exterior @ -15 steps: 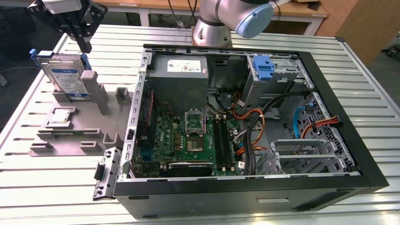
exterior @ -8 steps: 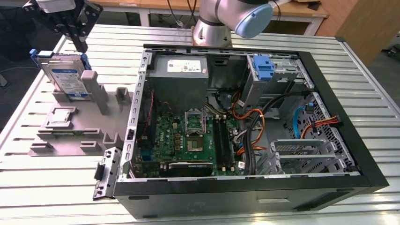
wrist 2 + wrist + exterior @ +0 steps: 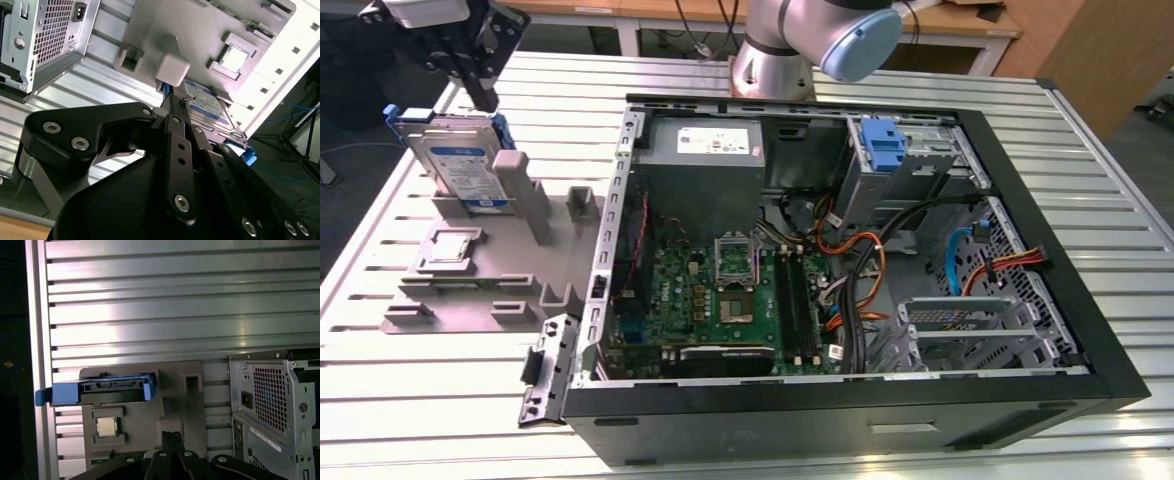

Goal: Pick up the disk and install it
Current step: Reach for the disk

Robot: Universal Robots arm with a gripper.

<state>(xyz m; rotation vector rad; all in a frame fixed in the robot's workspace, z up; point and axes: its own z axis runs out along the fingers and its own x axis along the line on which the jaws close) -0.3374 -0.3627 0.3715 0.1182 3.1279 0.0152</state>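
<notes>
Pincer hangs tips-down with its two fingers pressed together and nothing between them; in the first wrist view the fingertips meet with no gap. Just below it stands the disk, on its short edge, label face out, blue carrier around its rim. I see no contact between the two. Whether the tips are lined up over the disk's top edge or sit a little to one side I cannot tell

By my reading the pick-up is the step in hand, and it has not got as far as a grasp: the disk sits untouched in its place. Taking it calls for the jaws to part wider than the disk is thick, come square over the top edge, and close on the flat faces rather than on the thin blue carrier

Under the disk, the grey holder carries it in an upright slot beside a post. A shallow recess of the same holder, a bit farther from the pincer, has a square chip lying flat in it. Holder rests on the slatted tabletop

Well away from the pincer lies the case, side panel off. In it: a green board on the floor, a grey power box in one corner, a bare blue bracket upright in a bay, and loose cables between
</notes>
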